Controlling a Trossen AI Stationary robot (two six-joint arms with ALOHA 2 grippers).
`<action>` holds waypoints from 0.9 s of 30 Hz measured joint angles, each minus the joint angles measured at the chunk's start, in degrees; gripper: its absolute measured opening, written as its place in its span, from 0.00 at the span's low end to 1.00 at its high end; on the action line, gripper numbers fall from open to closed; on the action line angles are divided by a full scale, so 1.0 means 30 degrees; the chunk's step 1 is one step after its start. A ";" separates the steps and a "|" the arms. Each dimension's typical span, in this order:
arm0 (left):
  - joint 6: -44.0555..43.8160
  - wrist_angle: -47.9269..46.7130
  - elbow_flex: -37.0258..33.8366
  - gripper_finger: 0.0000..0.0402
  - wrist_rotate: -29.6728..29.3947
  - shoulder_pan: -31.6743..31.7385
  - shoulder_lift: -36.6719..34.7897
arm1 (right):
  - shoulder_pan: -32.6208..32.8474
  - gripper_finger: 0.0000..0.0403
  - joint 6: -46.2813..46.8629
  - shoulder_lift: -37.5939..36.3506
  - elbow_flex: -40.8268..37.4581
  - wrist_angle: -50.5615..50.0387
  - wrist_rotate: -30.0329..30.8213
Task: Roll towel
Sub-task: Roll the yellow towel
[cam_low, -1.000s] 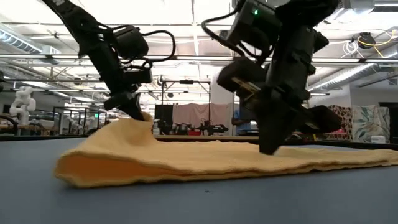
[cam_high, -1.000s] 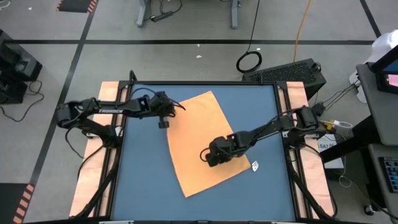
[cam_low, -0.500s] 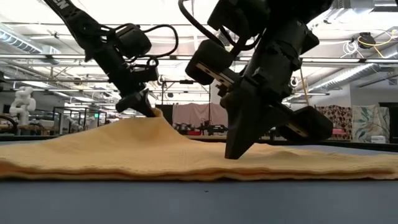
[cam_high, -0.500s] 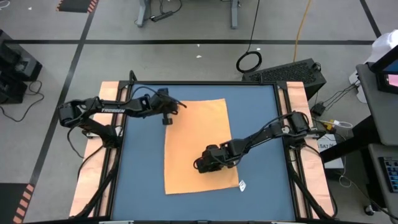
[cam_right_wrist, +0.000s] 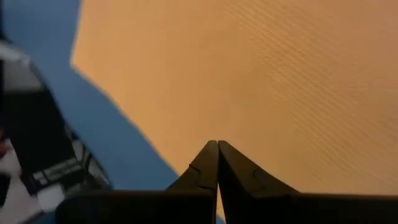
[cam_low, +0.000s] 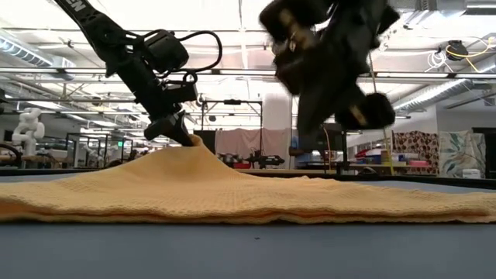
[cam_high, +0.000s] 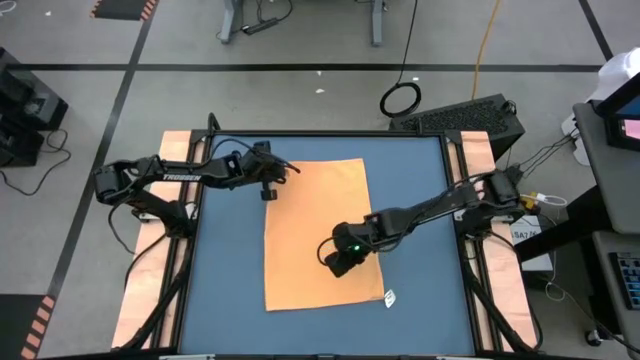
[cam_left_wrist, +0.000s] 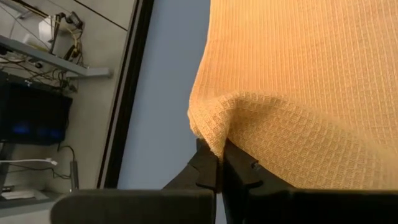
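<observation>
The towel (cam_high: 315, 235) lies spread flat on the blue tabletop (cam_high: 420, 200), a rectangle with its long sides running away from the camera in the high view. Its small white tag (cam_high: 389, 298) sticks out at the near right corner.

The left tool (cam_high: 268, 194) sits at the towel's far left corner. In the left wrist view its 2 fingers (cam_left_wrist: 208, 167) are pressed together on a pinch of the cloth edge (cam_left_wrist: 214, 140), and the weave bunches into a small fold just ahead of the tips. In the low view the left tool (cam_low: 182, 139) holds that corner raised, so the towel (cam_low: 232, 194) rises into a low peak under it and slopes down to the tabletop (cam_low: 248, 252) on both sides.

The right tool (cam_high: 337, 262) hangs over the middle of the towel, toward its right half. In the right wrist view its fingers (cam_right_wrist: 208, 163) are pressed together with nothing between them, and orange cloth (cam_right_wrist: 261, 81) fills the area beyond the tips, with a strip of blue tabletop (cam_right_wrist: 93, 106) to one side. In the low view the right tool (cam_low: 310, 124) is clear above the cloth, not touching it, well apart from the left tool.
</observation>
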 joint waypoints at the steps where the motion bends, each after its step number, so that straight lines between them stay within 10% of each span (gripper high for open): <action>1: -0.0006 -0.0027 0.0000 0.02 0.0006 0.0000 0.0000 | -0.0026 0.00 -0.0501 -0.0524 0.0000 -0.0318 0.0016; 10: -0.0115 -0.0122 0.0000 0.03 -0.0975 0.0029 0.0000 | -0.0935 0.00 -0.3573 -0.5150 0.0000 -0.3308 0.1028; 21: -0.0948 0.0140 0.0007 0.29 -0.4128 0.0124 -0.0060 | -0.2016 0.02 -0.3600 -0.9713 0.0000 -0.7521 0.1782; 27: -0.1157 0.0126 0.0015 0.40 -0.4136 0.0124 -0.0073 | -0.3944 0.09 -0.4583 -1.0878 -0.0055 -0.1939 -0.0301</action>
